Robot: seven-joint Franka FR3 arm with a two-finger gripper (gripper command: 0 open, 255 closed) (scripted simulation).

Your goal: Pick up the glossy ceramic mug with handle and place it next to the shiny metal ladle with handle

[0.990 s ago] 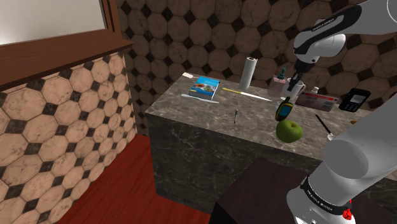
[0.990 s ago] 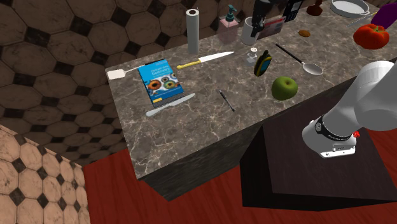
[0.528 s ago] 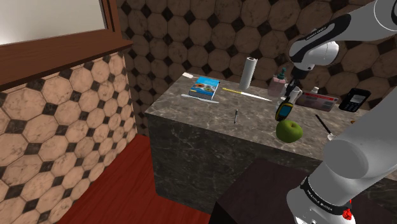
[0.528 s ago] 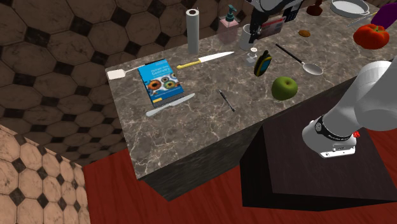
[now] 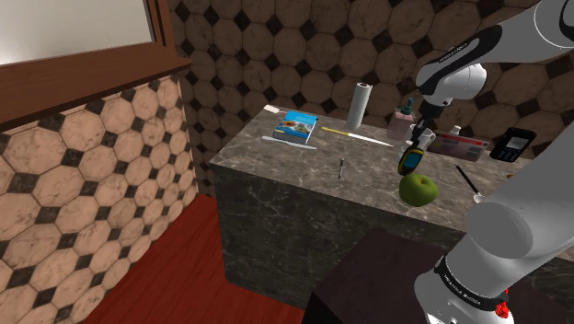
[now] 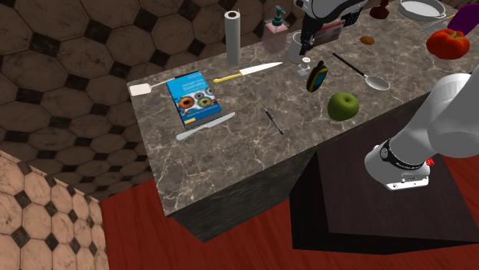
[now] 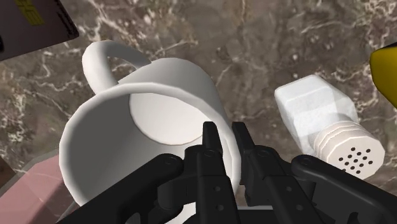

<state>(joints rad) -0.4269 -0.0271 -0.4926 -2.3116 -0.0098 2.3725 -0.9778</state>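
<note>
A white mug [image 7: 146,127] with a loop handle stands on the dark marble counter [image 5: 304,161], near its back edge. My black gripper [image 7: 222,137] is shut on the mug's wall, with one finger inside the rim and one outside. From the side, the gripper [image 5: 425,127] comes down onto the mug [image 5: 431,134]. Across the counter, the gripper [image 6: 305,44] covers part of the mug [image 6: 296,38]. The ladle [image 6: 361,73] lies a short way off, its bowl toward the green apple.
A white shaker [image 7: 324,127] stands close beside the mug, and a yellow-black device [image 6: 316,77] leans just past it. A pink soap dispenser [image 6: 276,27] is on the mug's other side. The apple [image 6: 343,105], a pen [image 6: 274,121], a book [image 6: 193,97] and a knife [image 6: 247,73] lie further out.
The arm's forearm and wrist have come lower over the mug. The fingers have closed, and the mug is in about the same spot.
</note>
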